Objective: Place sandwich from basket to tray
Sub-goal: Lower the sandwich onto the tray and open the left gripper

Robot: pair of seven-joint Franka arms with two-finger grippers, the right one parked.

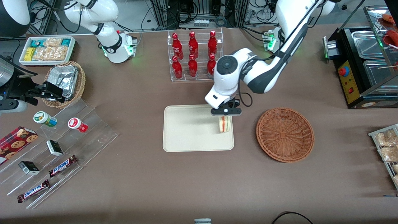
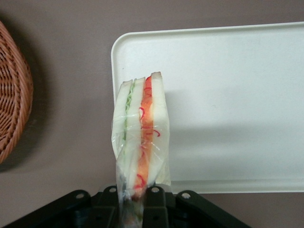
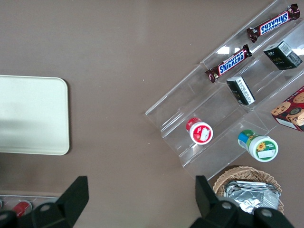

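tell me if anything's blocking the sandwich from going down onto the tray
Nothing visible does. The gripper holds the sandwich over the tray, at its edge nearest the basket, and the tray surface below is bare.

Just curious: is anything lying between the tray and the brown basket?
No, only bare tablecloth separates tray and basket, front view; the gripper holds the sandwich.
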